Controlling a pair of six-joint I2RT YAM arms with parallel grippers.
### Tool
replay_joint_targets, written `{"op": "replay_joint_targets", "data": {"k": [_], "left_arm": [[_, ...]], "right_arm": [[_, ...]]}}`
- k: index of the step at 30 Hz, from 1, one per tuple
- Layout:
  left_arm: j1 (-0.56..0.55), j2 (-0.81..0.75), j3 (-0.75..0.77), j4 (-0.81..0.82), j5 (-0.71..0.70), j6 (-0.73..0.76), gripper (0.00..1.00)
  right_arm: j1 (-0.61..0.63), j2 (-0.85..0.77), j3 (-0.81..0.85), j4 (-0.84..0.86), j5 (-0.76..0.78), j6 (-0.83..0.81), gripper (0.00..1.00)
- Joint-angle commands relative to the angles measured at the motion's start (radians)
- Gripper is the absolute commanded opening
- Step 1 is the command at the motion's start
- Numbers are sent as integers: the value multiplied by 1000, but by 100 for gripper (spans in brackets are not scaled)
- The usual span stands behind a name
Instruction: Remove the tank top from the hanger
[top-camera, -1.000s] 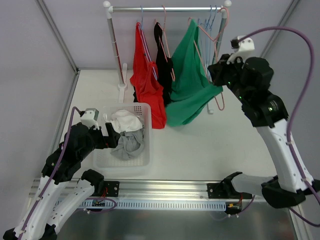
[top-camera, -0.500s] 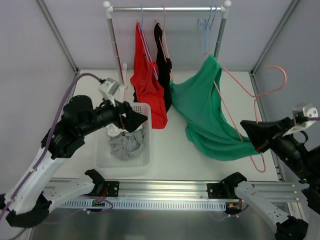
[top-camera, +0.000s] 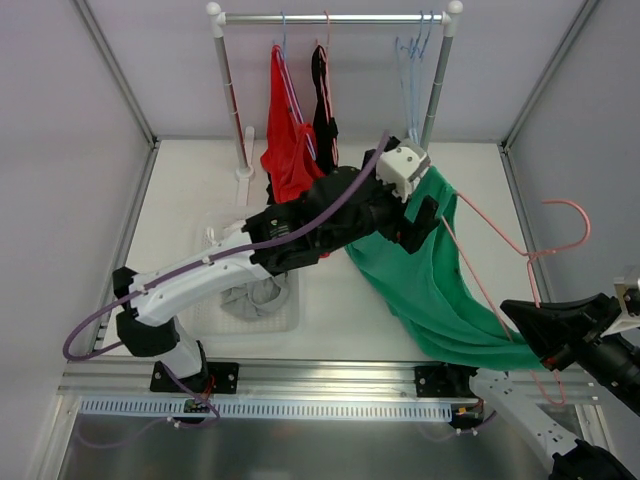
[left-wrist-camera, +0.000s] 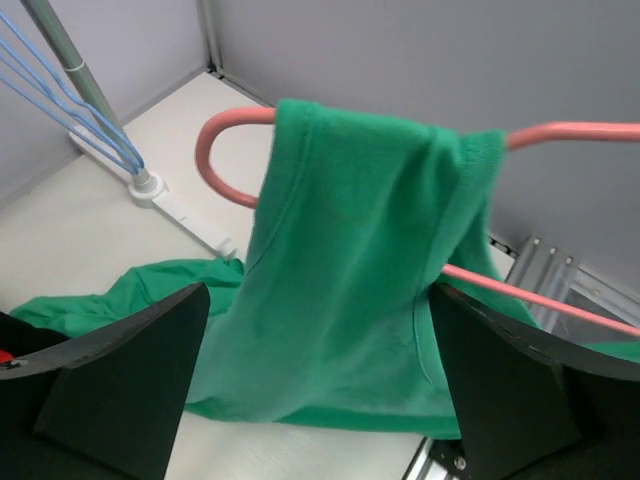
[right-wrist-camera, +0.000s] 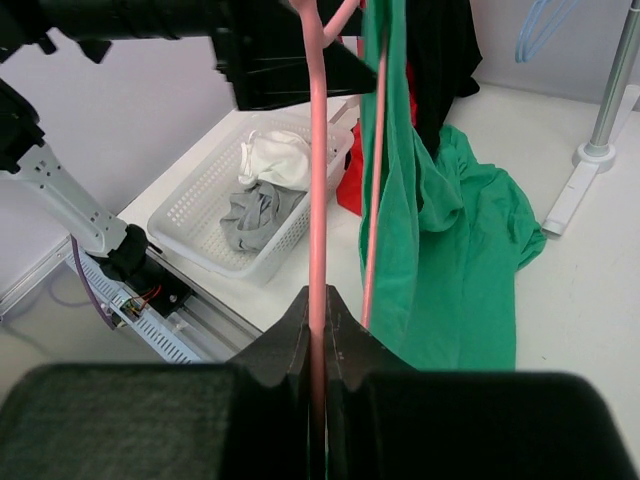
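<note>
The left arm (top-camera: 290, 235) hides part of the basket (top-camera: 268, 320); the right hand (right-wrist-camera: 318, 322) covers part of the hanger (right-wrist-camera: 318, 150).

White basket (right-wrist-camera: 200, 215), rack (top-camera: 330, 17), red top (top-camera: 285, 150)

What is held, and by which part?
Right gripper pinches the hanger by its wire; left gripper, open astride the tank top, holds nothing.
</note>
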Motion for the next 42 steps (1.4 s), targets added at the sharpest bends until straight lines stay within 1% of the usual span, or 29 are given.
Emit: {"op": "replay_joint_targets", "data": {"k": [1,3,4,6,7,8,9,11,13,14,18,20,21,22,24,27,28,30,31,32,33,34,35,36,37,38,39,40,42], "left_arm": [[-7,36,79,51,-99,65,88],[-7,56,81,56,-97,63,75],[-7,62,79,59,-97,60,56],[-7,65,72,64,-105,54,35],[-7,60,67,64,-111,51,28],[-10,50,55,68,-117,51,18],[-11,42,49,70,-123,52,11],[-16,19,38,71,-184,56,0],[-17,-10,26,71,-258,46,0],[-17,-22,19,70,-359,37,0],[-13,-91,-23,70,-604,-18,0],[-7,-133,-54,70,-637,-38,0],[-2,-148,-66,68,-622,-44,0],[7,-165,-76,68,-566,-52,0],[7,-170,-89,67,-548,-59,0],[7,-188,-117,67,-443,-82,0],[7,-196,-132,68,-345,-92,0],[7,-203,-155,70,-231,-96,0],[7,-213,-193,73,-178,-108,0],[7,-219,-217,73,-80,-122,0],[7,-225,-240,88,-36,-133,0],[6,-239,-296,100,2,-153,0],[6,-246,-330,116,72,-165,0],[4,-254,-361,154,102,-191,0],[4,-271,-425,178,135,-202,0],[-2,-276,-456,203,224,-211,0],[-7,-276,-480,255,273,-225,0],[-13,-265,-520,274,335,-228,0],[-43,-233,-534,292,492,-213,0]], "right_arm": [[4,10,44,-10,-43,2,0],[3,8,47,-15,-47,-3,0],[3,8,47,-15,-46,-3,0],[3,8,42,-16,-37,-10,0],[4,8,36,-16,-32,-14,0],[3,8,30,-16,-27,-17,0],[3,8,12,-16,-23,-20,0],[4,6,-8,-15,-23,-26,0],[3,3,-41,-16,-39,-47,0],[4,-3,-50,-18,-52,-59,0],[4,-35,-77,-27,-165,-122,0],[3,-55,-79,-16,-203,-136,0],[4,-64,-79,-6,-234,-141,0],[4,-85,-81,19,-245,-144,0],[3,-99,-76,30,-253,-144,0],[4,-107,-61,31,-225,-142,0],[4,-113,-65,57,-210,-130,0],[4,-127,-111,109,-191,-101,0],[4,-142,-140,195,-181,-86,0],[4,-183,-172,241,-168,-69,0],[4,-207,-241,293,-147,-43,0],[4,-230,-277,392,-132,-32,0],[4,-272,-310,440,-106,-17,0],[4,-293,-378,494,-64,0,0],[3,-311,-413,595,-40,12,0],[3,-340,-448,641,15,41,0],[4,-351,-520,741,35,49,0],[3,-360,-556,792,55,57,0],[1,-375,-634,904,109,98,0]]}}
